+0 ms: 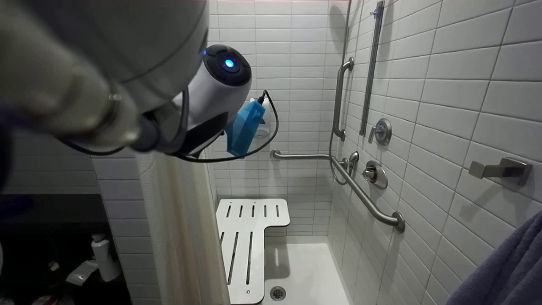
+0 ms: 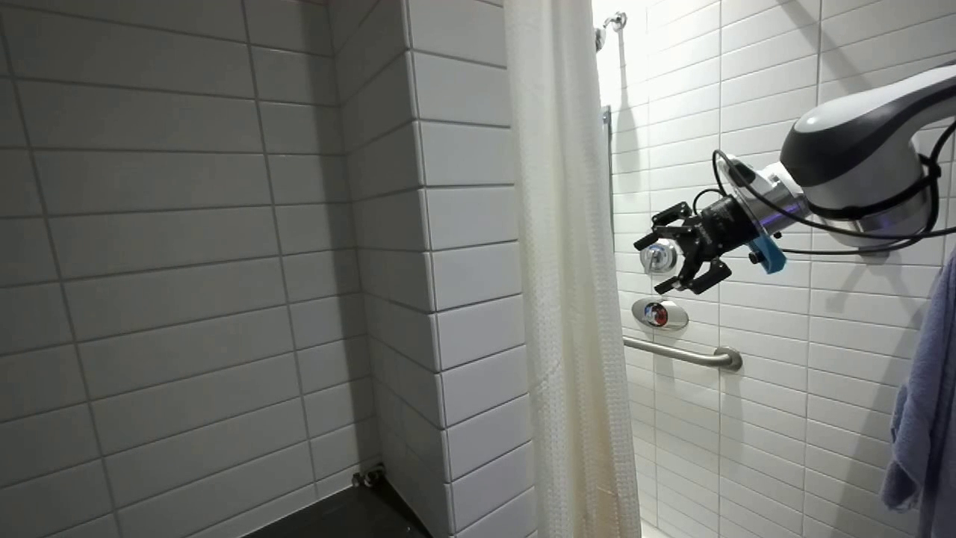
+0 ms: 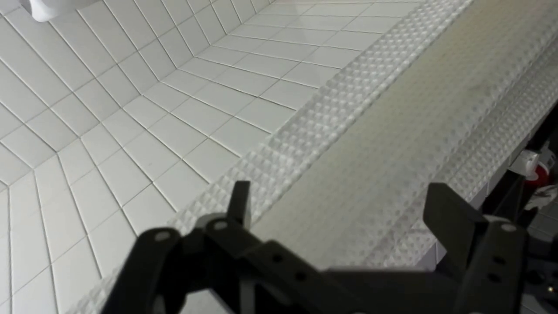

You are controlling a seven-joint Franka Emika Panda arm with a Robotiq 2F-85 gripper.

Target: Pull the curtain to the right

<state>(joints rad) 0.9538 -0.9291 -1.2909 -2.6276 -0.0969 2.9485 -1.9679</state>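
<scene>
Facing a soft curtain (image 2: 571, 299) with your gripper (image 2: 652, 265) empty

You have the fingers (image 3: 449, 213) spread wide and nothing held. The curtain hangs ahead of them, its folds running aslant across the space between the fingers in the wrist view. In an exterior view the tiled wall (image 2: 769, 329) shows in a gap between curtain and fingers, but depth is hard to judge there, so the reach needed is uncertain.

Expect light, limp fabric that swings away when nudged and follows a pull late. Its bumpy weave should give you some bite, and it looks hard to damage, though one thin layer could slide out. Take several folds together, near the shower-side edge (image 3: 301, 144), at about the gripper's height. The top is out of view, so how freely it runs is a guess; a slow, steady pull to the right seems wise.

Past the curtain from your gripper stands a tiled corner (image 2: 474, 276), hard and best avoided. Lower than the gripper sits the slatted shower seat (image 1: 250, 224), over a pale shower floor (image 1: 305, 271). A grab bar (image 2: 680, 353) runs along the wall below the gripper, and a purple towel (image 2: 922, 388) hangs behind the gripper, away from the curtain.
</scene>
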